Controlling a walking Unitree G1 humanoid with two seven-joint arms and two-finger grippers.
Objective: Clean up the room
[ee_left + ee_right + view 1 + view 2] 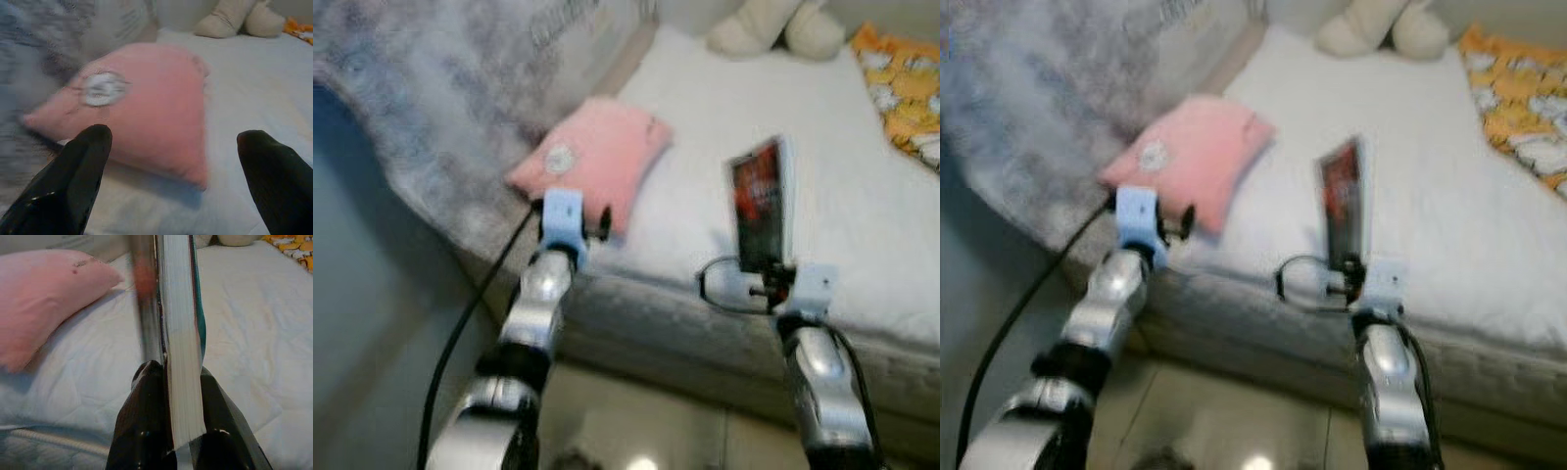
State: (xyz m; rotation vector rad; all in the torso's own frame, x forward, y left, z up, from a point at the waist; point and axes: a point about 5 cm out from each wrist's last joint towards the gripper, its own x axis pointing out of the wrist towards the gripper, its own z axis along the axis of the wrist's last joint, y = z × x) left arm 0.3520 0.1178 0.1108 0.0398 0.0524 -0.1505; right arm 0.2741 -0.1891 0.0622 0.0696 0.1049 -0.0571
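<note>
The book stands upright above the near edge of the bed, pinched at its lower end by the right end effector, whose two black fingers are clenched on either side of the pages, dark cover with red on it facing left. Over to the left, a pink pillow with a small round white patch lies flat on the white quilted mattress, its near corner reaching toward the bed's edge. Right in front of that pillow sits the left end effector, fingers spread wide apart and holding nothing, the pillow showing between them just beyond the tips. Further left, a grey fuzzy blanket drapes down off the side of the bed. At the far end of the mattress rests a cream plush toy, and on the far right an orange patterned pillow. A black cable runs down beside the left arm, and pale tiled floor shows below the bed.
</note>
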